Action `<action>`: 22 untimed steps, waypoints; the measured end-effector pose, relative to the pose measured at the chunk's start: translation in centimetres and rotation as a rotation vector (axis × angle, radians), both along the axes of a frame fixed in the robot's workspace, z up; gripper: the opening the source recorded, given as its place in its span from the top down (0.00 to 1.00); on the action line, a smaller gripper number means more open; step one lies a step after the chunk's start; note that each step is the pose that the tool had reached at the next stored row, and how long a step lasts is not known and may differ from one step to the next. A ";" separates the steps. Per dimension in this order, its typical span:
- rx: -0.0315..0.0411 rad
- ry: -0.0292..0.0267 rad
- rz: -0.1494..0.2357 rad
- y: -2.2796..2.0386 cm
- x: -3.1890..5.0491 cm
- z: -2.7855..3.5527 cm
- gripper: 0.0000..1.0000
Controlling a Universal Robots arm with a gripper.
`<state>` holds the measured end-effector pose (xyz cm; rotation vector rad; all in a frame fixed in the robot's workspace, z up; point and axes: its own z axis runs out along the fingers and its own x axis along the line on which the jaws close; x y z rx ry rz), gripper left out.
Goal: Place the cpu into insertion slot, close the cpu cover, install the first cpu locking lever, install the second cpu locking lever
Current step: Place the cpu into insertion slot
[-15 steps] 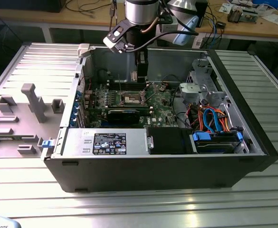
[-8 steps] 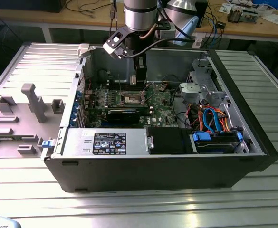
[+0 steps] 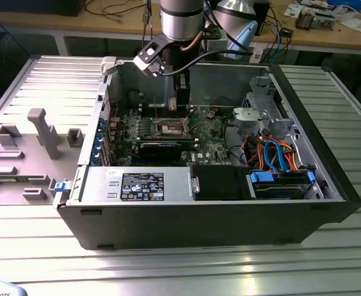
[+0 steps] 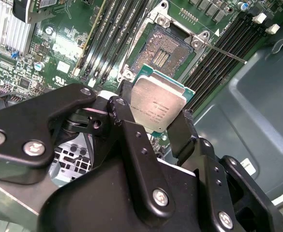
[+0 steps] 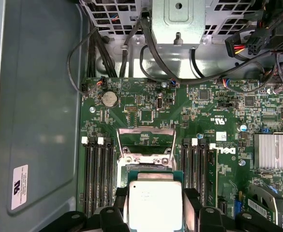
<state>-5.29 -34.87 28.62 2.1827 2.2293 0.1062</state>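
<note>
Exterior view, its left to its right: grey plastic fixtures (image 3: 41,132) on the ribbed counter (image 3: 180,265). Then the open computer case (image 3: 199,222), with the arm reaching down into it over the green board. Orange and blue cables (image 3: 279,157) at the right end.

Gripper (image 4: 156,111): fingers (image 4: 185,133) pinch the cpu (image 4: 158,99) by two opposite edges, with its metal top facing the wrist. Judged reason: an edge grip leaves the underside free to meet the socket.

Position: the cpu hangs over the board, just beside the insertion slot (image 4: 161,47) and offset from it. It is not seated. I cannot tell whether it is level.

The cpu cover (image 5: 146,130) is flipped up off the slot, so the way down is open. A thin lever rod (image 4: 223,50) lies swung out from one slot corner, across the memory slots (image 4: 107,34) on that side, unlatched.

Status, by judgement: the placing step is in hand. The cover and both levers are not yet done.
</note>
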 end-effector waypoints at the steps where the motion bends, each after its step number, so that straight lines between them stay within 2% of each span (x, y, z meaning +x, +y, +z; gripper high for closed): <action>1: 0.0000 0.0000 0.000 0.00 -0.03 -0.02 0.46; 10: 0.0000 0.0001 0.000 0.01 -0.09 -0.24 0.46; 13: 0.0000 0.0000 0.000 0.13 -0.10 -0.90 0.46; 16: 0.0001 0.0000 0.000 0.14 -0.10 -1.25 0.46; 18: 0.0001 0.0000 -0.001 0.14 -0.10 -1.42 0.46; 22: -0.0002 0.0003 -0.026 0.14 -0.11 -1.58 0.46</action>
